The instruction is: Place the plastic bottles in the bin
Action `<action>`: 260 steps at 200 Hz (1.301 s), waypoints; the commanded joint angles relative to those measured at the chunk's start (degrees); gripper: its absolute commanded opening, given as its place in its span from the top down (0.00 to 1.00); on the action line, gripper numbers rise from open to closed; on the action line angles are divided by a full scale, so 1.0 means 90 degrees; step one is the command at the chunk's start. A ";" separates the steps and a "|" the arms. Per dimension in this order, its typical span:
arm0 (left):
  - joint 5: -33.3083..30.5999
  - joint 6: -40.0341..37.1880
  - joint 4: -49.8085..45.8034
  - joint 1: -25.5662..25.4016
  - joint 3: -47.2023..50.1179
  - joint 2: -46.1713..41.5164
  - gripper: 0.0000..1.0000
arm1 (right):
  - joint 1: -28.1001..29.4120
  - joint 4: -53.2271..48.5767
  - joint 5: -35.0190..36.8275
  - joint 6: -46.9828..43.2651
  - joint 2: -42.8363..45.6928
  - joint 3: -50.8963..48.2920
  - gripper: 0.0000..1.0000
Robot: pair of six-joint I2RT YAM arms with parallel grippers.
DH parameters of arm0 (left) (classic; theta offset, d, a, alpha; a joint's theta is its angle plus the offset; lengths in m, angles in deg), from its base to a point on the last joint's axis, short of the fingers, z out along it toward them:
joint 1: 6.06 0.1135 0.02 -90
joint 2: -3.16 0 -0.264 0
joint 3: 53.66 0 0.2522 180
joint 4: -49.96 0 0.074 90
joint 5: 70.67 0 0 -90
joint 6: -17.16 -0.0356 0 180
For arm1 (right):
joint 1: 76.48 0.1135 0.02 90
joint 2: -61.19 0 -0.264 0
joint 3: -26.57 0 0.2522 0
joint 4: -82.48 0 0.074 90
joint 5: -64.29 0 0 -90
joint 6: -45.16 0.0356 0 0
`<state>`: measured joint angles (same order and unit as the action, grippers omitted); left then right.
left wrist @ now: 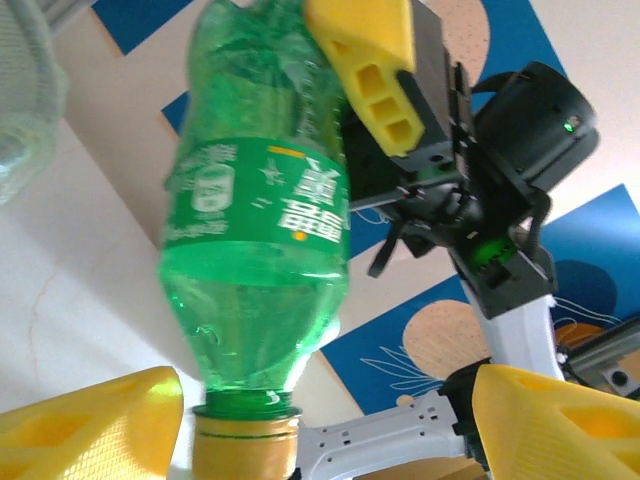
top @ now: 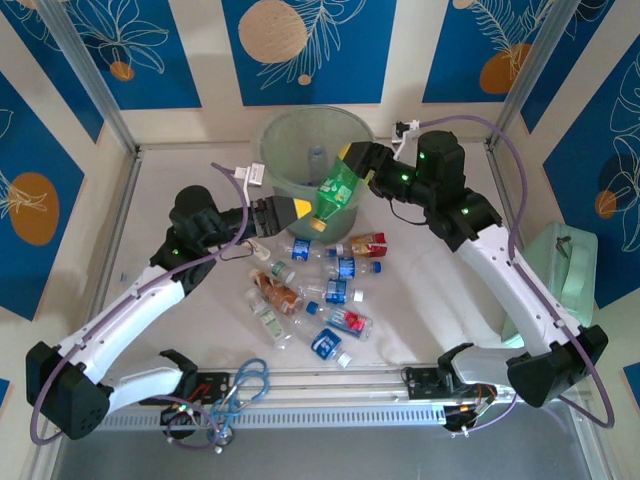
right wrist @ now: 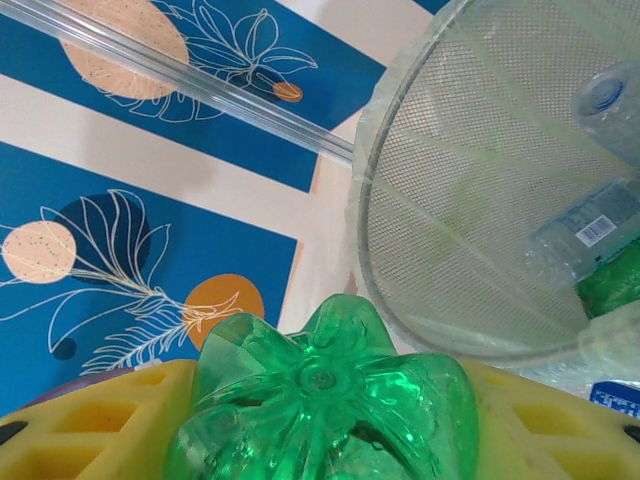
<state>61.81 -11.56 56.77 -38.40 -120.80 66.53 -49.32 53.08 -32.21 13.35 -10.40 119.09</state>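
Currently aloft: a green bottle, tilted, its base up by the bin and its yellow cap pointing down toward the left arm.
Right hand: clamped on the bottle's base end, yellow fingers pressing its sides. Gripping that end leaves the neck free for the other arm.
Left hand: fingers apart, one on either side of the cap with a gap on both sides, touching nothing (it looks placed to steady or take the neck, though that is a guess).
Bottle's place: just in front of the bin's near side, close to the rim and short of the opening.
Bin: upright at the far side of the counter. A clear labelled bottle lies inside with something green beside it.
Left on the counter: a loose cluster of bottles between the two arms, lying down. Some are clear with blue labels and caps, a few have red or brown labels.
Progress: early, by my reckoning, since most bottles lie outside the bin.
Next move calls for: carrying the bottle over the rim before letting go, or it may catch the wall and drop back among the rest.
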 commanded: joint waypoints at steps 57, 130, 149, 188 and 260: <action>0.0324 -0.0030 0.0401 -0.0147 0.0131 0.0037 0.31 | 0.0078 0.0785 -0.0254 0.0477 -0.0107 0.0173 0.43; 0.0153 -0.0400 -0.0185 -0.0147 0.0154 -0.0042 0.27 | 0.0183 0.0876 -0.0155 0.0482 -0.0097 0.0109 0.43; 0.0170 -0.0384 -0.0170 -0.0147 0.0124 -0.0013 0.36 | 0.0229 0.0931 -0.0166 0.0516 -0.0132 0.0070 0.43; 0.0267 -0.0263 0.0022 -0.0147 0.0131 0.0057 0.48 | 0.0301 0.1039 -0.0165 0.0584 -0.0193 0.0045 0.43; -0.0032 -0.0544 -0.0339 -0.0147 0.0057 -0.0088 0.65 | 0.0352 0.0912 -0.0121 0.0551 -0.0190 0.0083 0.42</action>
<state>62.77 -13.59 54.94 -39.06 -119.47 66.77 -46.48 61.01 -33.43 18.42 -12.77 119.07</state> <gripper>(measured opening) 0.363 0.581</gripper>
